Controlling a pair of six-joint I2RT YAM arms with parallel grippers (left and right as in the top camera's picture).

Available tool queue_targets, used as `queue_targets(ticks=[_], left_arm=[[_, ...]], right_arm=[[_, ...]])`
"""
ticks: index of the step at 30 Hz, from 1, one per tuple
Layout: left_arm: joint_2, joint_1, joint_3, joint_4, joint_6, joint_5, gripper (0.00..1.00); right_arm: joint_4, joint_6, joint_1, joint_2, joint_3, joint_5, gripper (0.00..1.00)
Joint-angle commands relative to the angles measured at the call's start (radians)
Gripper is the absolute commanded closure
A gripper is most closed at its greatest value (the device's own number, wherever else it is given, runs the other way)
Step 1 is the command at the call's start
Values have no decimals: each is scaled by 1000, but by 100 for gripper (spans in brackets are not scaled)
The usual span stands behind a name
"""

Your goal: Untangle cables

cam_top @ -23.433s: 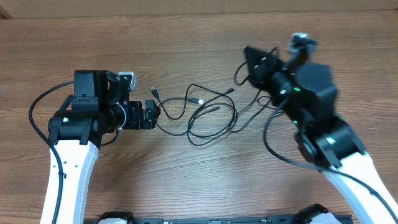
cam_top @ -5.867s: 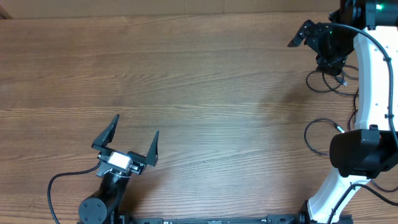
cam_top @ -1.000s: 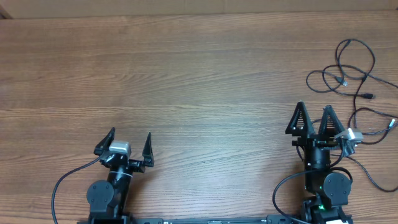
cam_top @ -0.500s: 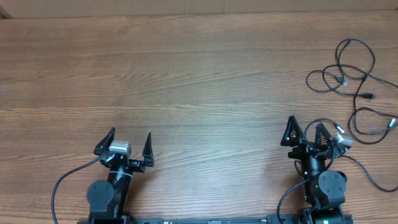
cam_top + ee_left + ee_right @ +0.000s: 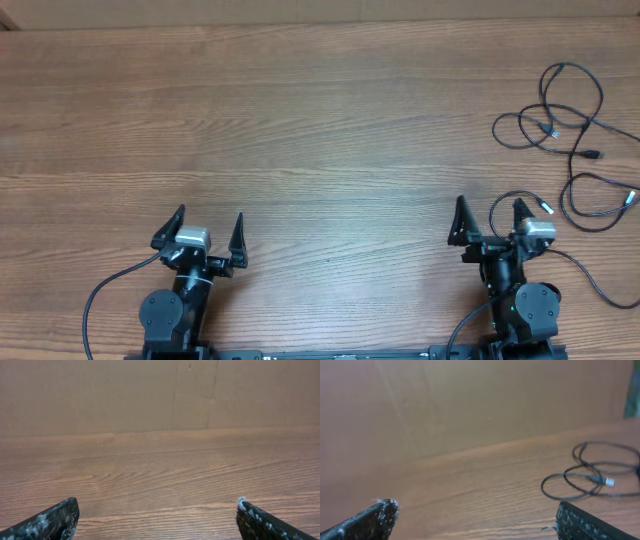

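Observation:
The cables [image 5: 572, 128] are thin black cords lying in loose overlapping loops at the far right of the wooden table [image 5: 330, 120], with small plug ends showing. My right gripper [image 5: 489, 212] stands open and empty near the front edge, below and left of the loops. In the right wrist view its fingers [image 5: 582, 522] frame bare wood, and the cables [image 5: 587, 476] lie ahead to the right. My left gripper [image 5: 209, 226] is open and empty at the front left, far from the cords. In its own view the left gripper [image 5: 156, 506] faces only wood and the cardboard wall.
A brown cardboard wall [image 5: 160, 395] closes off the far side of the table. Thicker black arm wires [image 5: 592, 282] trail beside both arm bases, one curving left of the right arm and one left of the left arm [image 5: 100, 295].
The right arm has pulled back toward the front edge and shifted to the right. The left arm and the cables have also moved.

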Motion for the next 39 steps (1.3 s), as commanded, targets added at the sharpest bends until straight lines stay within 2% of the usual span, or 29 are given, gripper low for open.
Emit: queue_targets(ticks=[1, 39], left_arm=[[-9, 1, -3, -3, -5, -10, 0], [-9, 1, -3, -3, -5, -10, 0]], right_arm=[[-4, -164, -34, -12, -11, -74, 0], [-2, -164, -49, -11, -11, -87, 0]])
